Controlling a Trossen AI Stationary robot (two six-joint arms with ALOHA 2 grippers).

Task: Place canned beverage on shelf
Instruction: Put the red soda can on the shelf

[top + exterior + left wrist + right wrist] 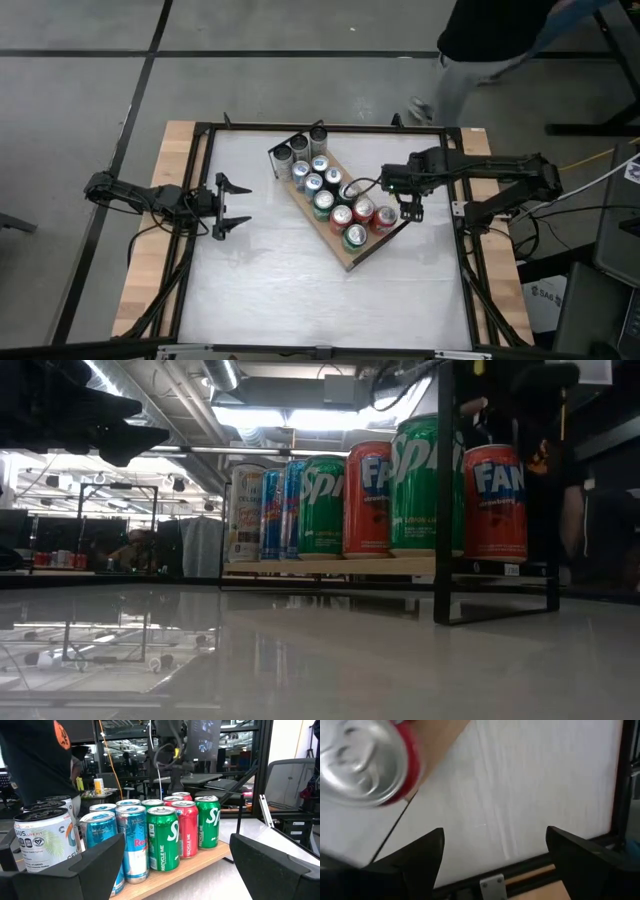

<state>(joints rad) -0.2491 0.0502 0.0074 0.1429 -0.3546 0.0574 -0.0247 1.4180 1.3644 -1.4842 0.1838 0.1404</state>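
Shelf [352,262] (far cans [181,796] half-hidden).

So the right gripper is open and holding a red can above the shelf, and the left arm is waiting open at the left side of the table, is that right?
Not quite. The right gripper is open but holds nothing: the right wrist view shows only bare table between its fingers, with the red can standing off to one side on the shelf. The left gripper does wait open at the table's left side.

We see two dark jointed arms, black cables along them, and the right gripper's [492,852] angular matte-black fingers beside the red can [367,762].
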